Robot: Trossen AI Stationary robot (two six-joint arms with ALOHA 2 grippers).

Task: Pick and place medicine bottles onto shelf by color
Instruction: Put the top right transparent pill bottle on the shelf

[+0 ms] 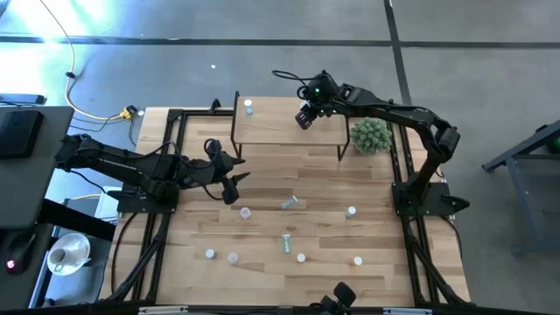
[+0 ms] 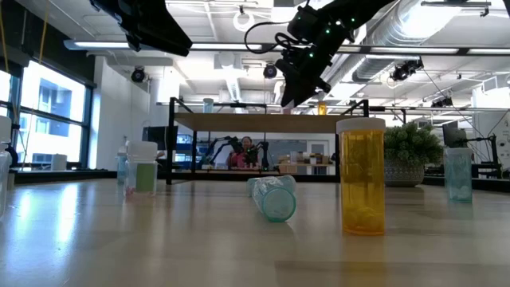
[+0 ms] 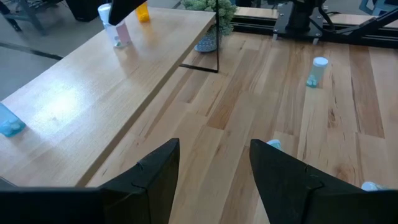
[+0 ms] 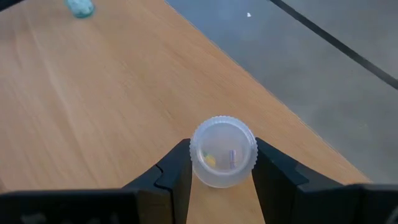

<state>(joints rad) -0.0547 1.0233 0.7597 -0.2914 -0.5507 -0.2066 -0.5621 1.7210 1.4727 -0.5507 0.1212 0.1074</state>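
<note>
The shelf [image 1: 280,131] stands at the far middle of the table. A blue bottle [image 1: 248,107] stands on its left end and an orange bottle [image 2: 322,108] near its right end. My right gripper [image 1: 304,121] is over the shelf's right part, shut on a clear, white-capped bottle [image 4: 222,151]. My left gripper [image 1: 232,179] is open and empty above the table, in front of the shelf's left end. Several more bottles lie or stand on the table's near half, among them a lying green one [image 1: 286,242] and an orange one [image 1: 358,261]. My right gripper pinches the clear bottle between its two fingers at the sides of its white cap [image 4: 198,155]. The fingers come from above, pointing down. The bottle is upright; in the left wrist view its base [image 3: 119,42] is at the shelf board, touching or just above I cannot tell.
A spiky green plant ball [image 1: 371,136] sits in a pot by the shelf's right end. The shelf's thin black legs [image 3: 217,37] stand on the table. Black frame rails [image 1: 175,157] run along the table's left and right sides. A person sits in the room beyond [image 2: 243,151].
</note>
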